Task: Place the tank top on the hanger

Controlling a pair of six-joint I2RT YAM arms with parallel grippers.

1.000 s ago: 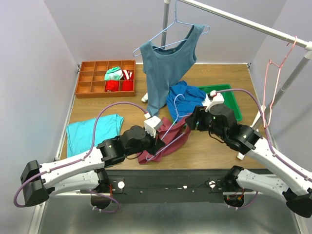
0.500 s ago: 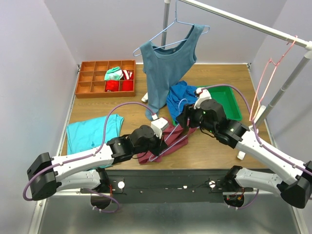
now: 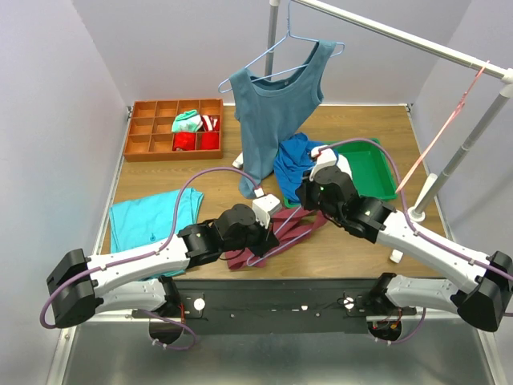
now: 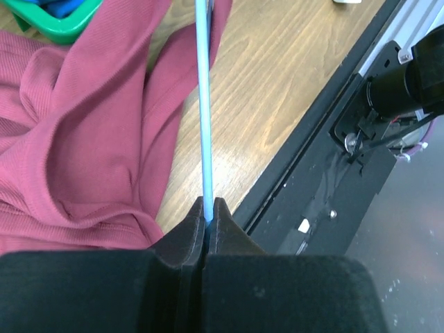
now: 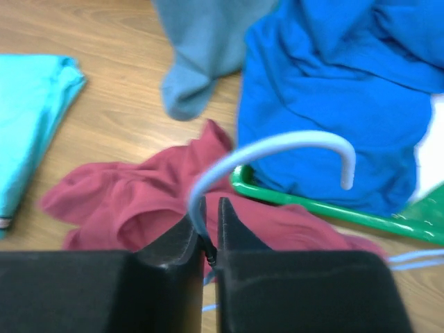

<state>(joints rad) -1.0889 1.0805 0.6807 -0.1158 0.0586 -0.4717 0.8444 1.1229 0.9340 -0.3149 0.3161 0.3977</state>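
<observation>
The maroon tank top (image 3: 240, 258) lies crumpled on the wooden table near the front edge, also filling the left wrist view (image 4: 83, 139) and showing under the right wrist (image 5: 132, 194). The light-blue wire hanger (image 3: 282, 241) lies across it. My left gripper (image 3: 268, 233) is shut on one straight wire of the hanger (image 4: 205, 104), pinched at the fingertips (image 4: 209, 202). My right gripper (image 3: 303, 200) has closed to a narrow slit round the twisted neck below the hanger's hook (image 5: 277, 142); the neck sits between the fingertips (image 5: 211, 208), against the left one.
A slate-blue top (image 3: 272, 112) hangs on a twin hanger from the rail. A bright blue garment (image 3: 300, 160) spills out of a green tray (image 3: 377, 172). An orange compartment box (image 3: 172, 128) and a teal cloth (image 3: 152, 220) lie to the left. A pink hanger (image 3: 441, 136) swings at the right.
My right arm has swung left and forward onto the hanger's hook, and its jaws have closed there. The left arm shifted slightly right, still gripping. The pink hanger is swinging.
</observation>
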